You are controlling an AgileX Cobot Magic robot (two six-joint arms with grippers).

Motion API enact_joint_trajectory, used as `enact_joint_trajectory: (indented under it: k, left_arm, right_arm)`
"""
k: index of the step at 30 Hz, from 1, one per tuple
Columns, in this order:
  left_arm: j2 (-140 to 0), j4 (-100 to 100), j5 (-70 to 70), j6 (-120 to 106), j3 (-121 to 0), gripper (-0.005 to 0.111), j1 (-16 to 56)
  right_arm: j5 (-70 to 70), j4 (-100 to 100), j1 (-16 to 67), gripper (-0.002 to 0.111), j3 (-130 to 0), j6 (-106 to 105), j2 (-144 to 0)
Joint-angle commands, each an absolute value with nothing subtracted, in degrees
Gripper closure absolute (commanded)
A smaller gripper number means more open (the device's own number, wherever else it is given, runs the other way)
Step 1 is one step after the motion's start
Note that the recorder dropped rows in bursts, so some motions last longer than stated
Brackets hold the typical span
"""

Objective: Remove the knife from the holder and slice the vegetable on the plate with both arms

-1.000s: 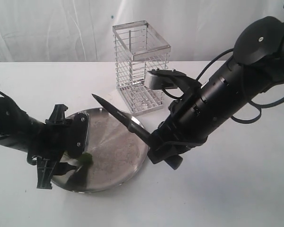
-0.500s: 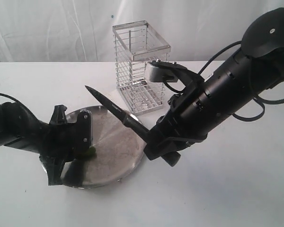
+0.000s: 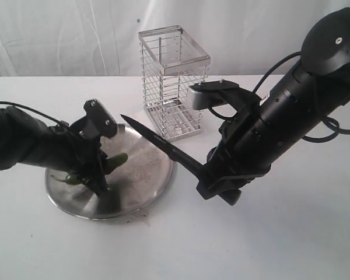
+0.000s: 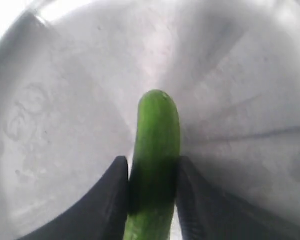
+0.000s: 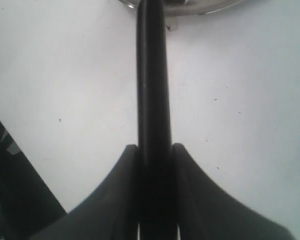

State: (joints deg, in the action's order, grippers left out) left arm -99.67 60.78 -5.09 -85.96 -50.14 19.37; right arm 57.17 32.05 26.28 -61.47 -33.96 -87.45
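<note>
The left gripper (image 4: 151, 165) is clamping the chili (image 4: 155, 130) between its fingers (image 4: 112, 195), the blunt green end sticking out just past the tips; the plate (image 4: 65, 100) is lying close beyond it. The right gripper (image 5: 155, 147) is squeezing the knife (image 5: 151, 75) by the handle, the blade pointing away from it, over the plate's rim, tip near the left gripper. The holder (image 3: 174, 81) is standing farther off, beyond the blade.
</note>
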Motion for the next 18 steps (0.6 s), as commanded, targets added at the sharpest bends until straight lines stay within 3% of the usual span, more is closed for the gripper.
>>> enact_joint_trajectory:
  k: [1, 9, 14, 18]
  left_arm:
    - [-96.4, 63.6, -4.3, -85.1, -53.1, 0.096, 19.6]
    - [-97.4, 74.2, -4.8, -85.1, -52.8, 0.096, 19.6]
    - [-98.4, 83.5, -7.1, -85.5, -52.8, 0.083, 19.6]
    - [-98.6, 86.1, -8.4, -85.9, -51.2, 0.082, 19.6]
  right_arm:
    - [55.6, 30.3, 26.3, 0.100, -61.3, -32.7, -86.8]
    - [54.8, 27.1, 26.3, 0.100, -61.3, -31.0, -86.8]
    - [55.1, 22.0, 26.3, 0.100, -61.3, -29.1, -87.6]
    - [54.5, 19.6, 27.4, 0.101, -61.4, -29.1, -89.7]
